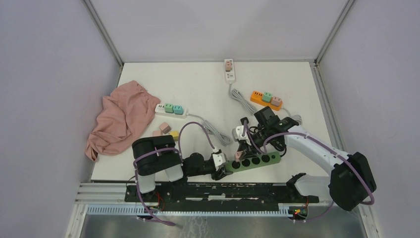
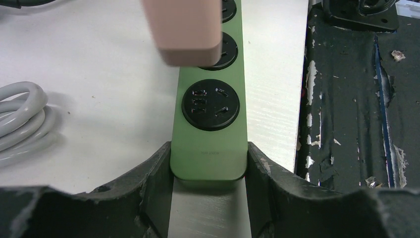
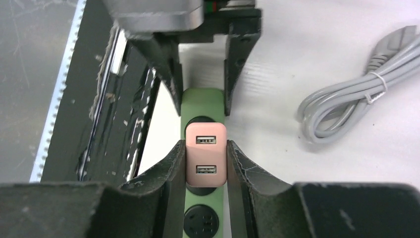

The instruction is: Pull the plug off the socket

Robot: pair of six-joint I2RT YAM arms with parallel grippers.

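Observation:
The socket is a green power strip with round black outlets, lying near the table's front edge. My left gripper is shut on its near end; in the left wrist view the black fingers press both sides of the strip. A pink plug with two USB ports stands over the second outlet. My right gripper is shut on the plug, one finger on each side. The plug hides its outlet, so I cannot tell whether its pins are still seated.
A grey coiled cable lies on the table left of the strip. Farther back are a white strip with green plugs, an orange strip, a white strip, a pink cloth and loose cube plugs. The black rail runs beside the strip.

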